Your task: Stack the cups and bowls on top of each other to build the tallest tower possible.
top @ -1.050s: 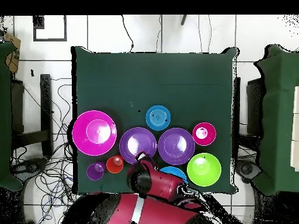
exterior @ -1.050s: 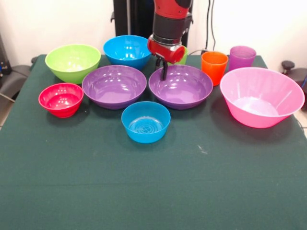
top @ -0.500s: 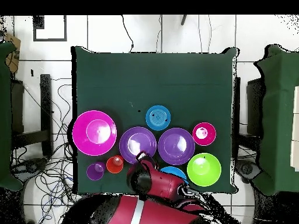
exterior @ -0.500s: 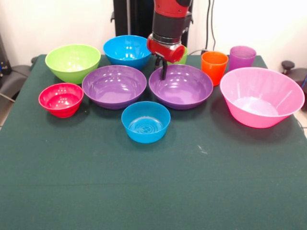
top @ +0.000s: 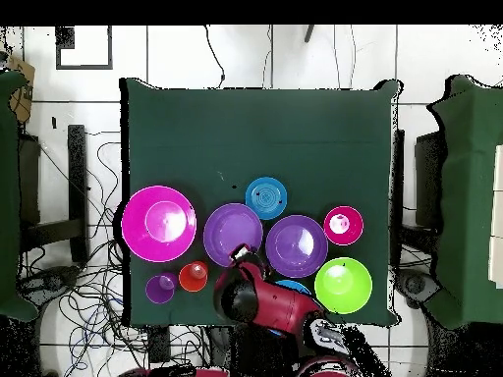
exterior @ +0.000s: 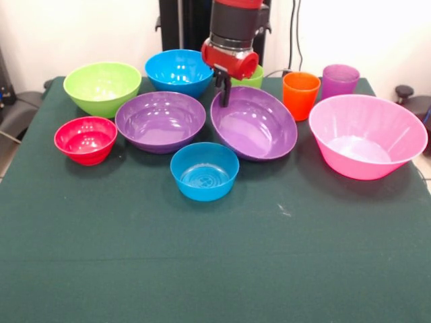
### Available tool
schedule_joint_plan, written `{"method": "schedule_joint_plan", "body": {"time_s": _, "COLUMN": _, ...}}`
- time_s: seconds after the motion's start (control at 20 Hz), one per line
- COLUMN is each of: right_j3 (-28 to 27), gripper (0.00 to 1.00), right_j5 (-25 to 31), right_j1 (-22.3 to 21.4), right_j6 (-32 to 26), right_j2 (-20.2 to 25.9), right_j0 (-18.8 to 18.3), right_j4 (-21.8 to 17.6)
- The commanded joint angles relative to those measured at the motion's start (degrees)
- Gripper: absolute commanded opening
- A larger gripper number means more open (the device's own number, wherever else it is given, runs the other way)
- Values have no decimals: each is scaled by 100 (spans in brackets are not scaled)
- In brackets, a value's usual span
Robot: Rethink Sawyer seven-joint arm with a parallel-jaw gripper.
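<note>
**Purple bowl pinched at its rim, tilted off the table**

The gripper (exterior: 223,86) is seen pinched on the upper-left rim of the glossy purple plastic bowl at centre-right of the front view (exterior: 254,124). That rim edge is raised; the opposite edge, toward the lower right, looks to be resting on the green-covered table (exterior: 215,269). The bowl hangs below and to the lower right of the gripper, its opening tipped toward the camera.

In the overhead view the same bowl (top: 233,234) is found just above the gripper (top: 239,258), between the big flared pink plastic bowl (top: 158,224) and the second glossy purple bowl (top: 296,245).

Relation that matters: the second purple bowl (exterior: 160,121) lies directly left of the gripper in the front view, just beside the held one. A match in size is judged likely, so nesting there looks like the probable next placement, though that is inference only.

The small blue plastic bowl (exterior: 204,171) sits just below both, close enough to be clipped by a low swing. Lift clearance is needed first.
</note>
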Motion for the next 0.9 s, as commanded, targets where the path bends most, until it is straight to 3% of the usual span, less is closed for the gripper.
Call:
{"method": "schedule_joint_plan", "body": {"time_s": 0.05, "right_j3": -81, "gripper": 0, "right_j5": 708, "right_j1": -393, "right_j6": 610, "right_j2": 783, "right_j0": -133, "right_j4": -7}}
{"method": "schedule_joint_plan", "body": {"time_s": 0.35, "right_j3": 14, "gripper": 0, "right_j5": 873, "right_j1": -646, "right_j6": 562, "right_j2": 1002, "right_j0": -308, "right_j4": -48}}
{"method": "schedule_joint_plan", "body": {"time_s": 0.8, "right_j3": 162, "gripper": 0, "right_j5": 2107, "right_j1": -1529, "right_j6": 249, "right_j2": 1277, "right_j0": -447, "right_j4": 47}}
{"method": "schedule_joint_plan", "body": {"time_s": 0.9, "right_j3": 40, "gripper": 0, "right_j5": 2162, "right_j1": -1508, "right_j6": 172, "right_j2": 1220, "right_j0": -456, "right_j4": -16}}
